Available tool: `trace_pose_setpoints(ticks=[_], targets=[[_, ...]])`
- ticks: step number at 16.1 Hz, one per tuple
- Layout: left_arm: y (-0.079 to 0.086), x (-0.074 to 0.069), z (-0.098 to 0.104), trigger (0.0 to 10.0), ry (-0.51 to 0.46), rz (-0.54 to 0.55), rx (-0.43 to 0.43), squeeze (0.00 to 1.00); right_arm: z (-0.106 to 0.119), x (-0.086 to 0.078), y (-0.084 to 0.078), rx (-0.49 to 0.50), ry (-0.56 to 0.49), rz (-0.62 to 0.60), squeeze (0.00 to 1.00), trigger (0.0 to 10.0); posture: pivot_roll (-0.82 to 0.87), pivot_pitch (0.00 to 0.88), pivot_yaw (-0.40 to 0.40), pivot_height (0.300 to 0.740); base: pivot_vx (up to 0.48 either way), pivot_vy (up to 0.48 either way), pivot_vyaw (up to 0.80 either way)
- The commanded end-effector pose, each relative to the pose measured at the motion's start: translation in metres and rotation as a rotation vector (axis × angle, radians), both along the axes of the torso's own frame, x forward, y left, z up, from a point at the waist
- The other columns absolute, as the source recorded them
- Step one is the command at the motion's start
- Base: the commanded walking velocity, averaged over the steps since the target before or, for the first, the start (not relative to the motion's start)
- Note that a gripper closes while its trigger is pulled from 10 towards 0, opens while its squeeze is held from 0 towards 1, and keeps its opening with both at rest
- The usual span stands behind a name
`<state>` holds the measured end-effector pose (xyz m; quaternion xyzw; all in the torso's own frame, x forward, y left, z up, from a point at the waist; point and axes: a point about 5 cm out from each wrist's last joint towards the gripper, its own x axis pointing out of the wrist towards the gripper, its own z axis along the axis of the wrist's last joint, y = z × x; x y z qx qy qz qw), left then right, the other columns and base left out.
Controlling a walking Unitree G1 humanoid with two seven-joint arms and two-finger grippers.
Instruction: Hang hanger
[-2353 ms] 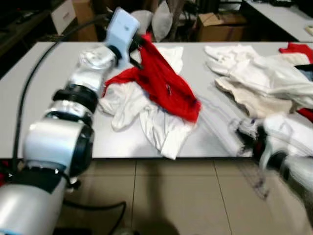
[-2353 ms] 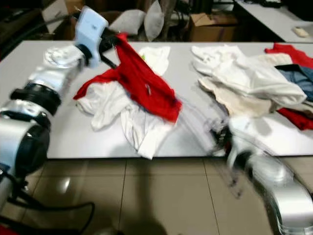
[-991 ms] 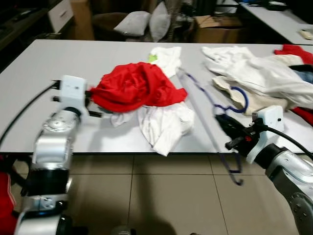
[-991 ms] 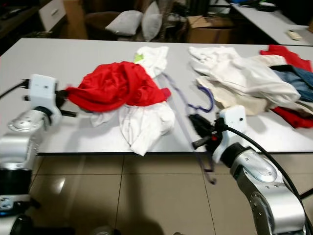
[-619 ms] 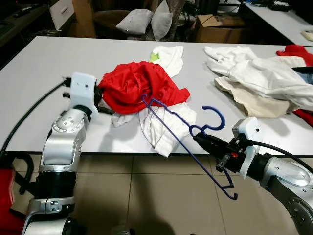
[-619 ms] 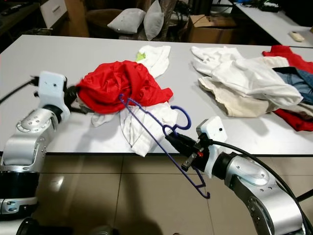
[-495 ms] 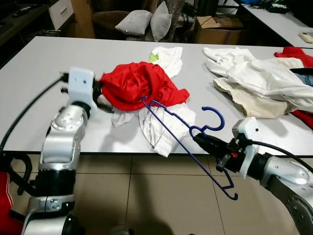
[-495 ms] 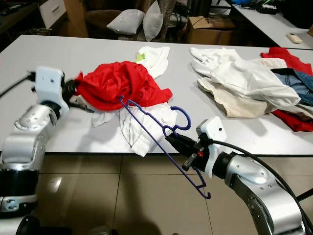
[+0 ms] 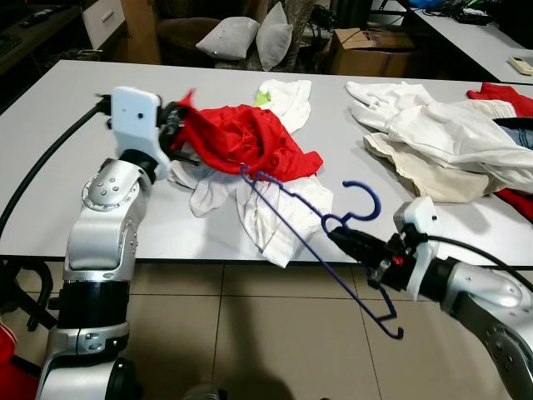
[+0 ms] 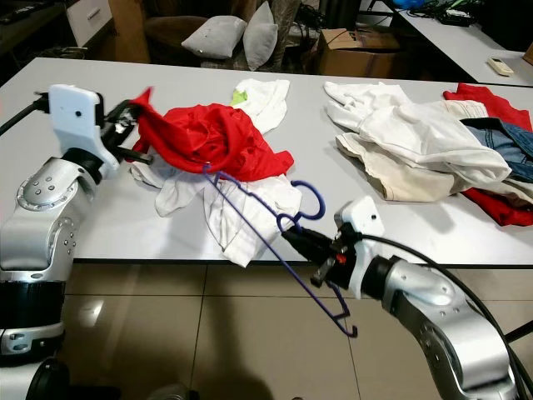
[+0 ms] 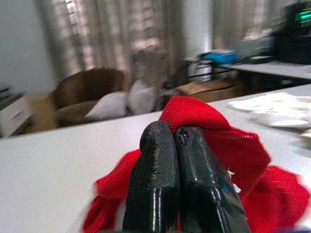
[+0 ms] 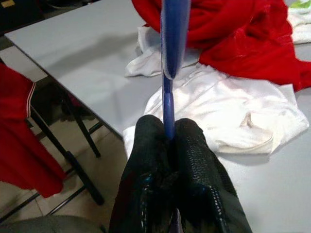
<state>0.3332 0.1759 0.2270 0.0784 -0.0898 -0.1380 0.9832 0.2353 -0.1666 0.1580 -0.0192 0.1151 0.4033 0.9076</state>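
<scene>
A red garment (image 9: 246, 143) lies bunched on the grey table (image 9: 67, 117), on top of white clothes. My left gripper (image 9: 176, 119) is shut on an edge of the red garment (image 11: 194, 114) and holds that edge raised at the pile's left side. A blue wire hanger (image 9: 312, 218) slants from the red pile out past the table's front edge. My right gripper (image 9: 343, 237) is shut on the blue hanger (image 12: 171, 53) just below its hook, and the hanger's far end reaches the red cloth.
White garments (image 9: 275, 212) lie under the red one. A pile of white and cream clothes (image 9: 445, 133) covers the table's right side, with red and blue cloth at the far right. Cushions (image 9: 237, 37) and a cardboard box (image 9: 371, 46) stand behind the table. Tiled floor lies below.
My left gripper has moved sideways and a little lower, holding the red garment's edge. The right gripper and the hanger have moved sideways.
</scene>
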Motion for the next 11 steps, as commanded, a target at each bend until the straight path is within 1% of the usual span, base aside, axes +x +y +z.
trace_pose_setpoints(ticks=[1,2,3,4,6,9,10,11], targets=[[-0.007,-0.004,0.004,0.0,-0.031,-0.062,0.018,0.0,0.003,0.003,0.0,0.003,-0.015,0.007,0.0,10.0,0.01,0.0,-0.039,0.74,0.0,0.0,0.0],[-0.007,-0.005,0.004,0.0,-0.033,-0.077,0.017,0.0,0.002,0.004,0.0,0.003,-0.014,0.007,0.0,10.0,0.01,0.0,-0.039,0.74,0.0,0.0,0.0],[-0.01,-0.009,0.004,0.0,-0.04,-0.133,0.03,0.0,0.001,0.008,0.0,0.005,-0.01,0.008,0.0,10.0,0.01,0.0,-0.047,0.74,0.0,0.0,0.0],[-0.011,-0.01,0.004,0.0,-0.041,-0.143,0.033,0.0,0.0,0.009,0.0,0.004,-0.008,0.01,0.0,10.0,0.01,0.0,-0.047,0.74,0.0,0.0,0.0],[-0.012,-0.013,0.01,0.0,-0.071,-0.159,0.003,0.0,-0.005,0.014,0.001,-0.007,0.013,0.022,0.0,10.0,0.01,0.0,-0.057,0.74,0.0,0.0,0.0],[-0.019,-0.023,0.018,0.0,-0.106,-0.267,-0.051,0.0,-0.007,0.02,0.002,-0.016,0.023,0.034,0.0,10.0,0.02,0.0,-0.069,0.74,0.0,0.0,0.0],[-0.021,-0.026,0.019,0.0,-0.113,-0.292,-0.055,0.0,-0.008,0.021,0.003,-0.016,0.026,0.042,0.0,10.0,0.02,0.0,-0.073,0.74,0.0,0.0,0.0],[-0.021,-0.026,0.019,0.0,-0.114,-0.295,-0.055,0.0,-0.008,0.021,0.003,-0.016,0.027,0.044,0.0,10.0,0.02,0.0,-0.073,0.74,0.0,0.0,0.0]])
